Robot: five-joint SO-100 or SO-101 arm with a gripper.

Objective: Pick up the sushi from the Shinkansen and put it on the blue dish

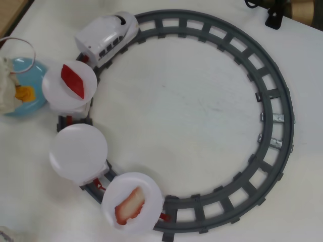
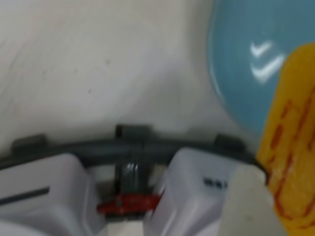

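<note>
Grey circular track (image 1: 275, 108) fills most of the overhead frame. Shinkansen (image 1: 108, 33) is seen at upper left, trailing three white plate cars (image 1: 78, 151) down the left side. Blue dish (image 1: 22, 68) sits at far left edge. Over it, the sushi (image 1: 25, 93) is pinched in the closed gripper (image 1: 11, 91).

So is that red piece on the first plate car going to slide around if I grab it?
Probably. The red piece looks like smooth, stiff plastic lying loose on a glossy white plate, so a nudge may skate it. Its pointed diamond shape suggests gripping across the flat sides. It seems light.
</note>
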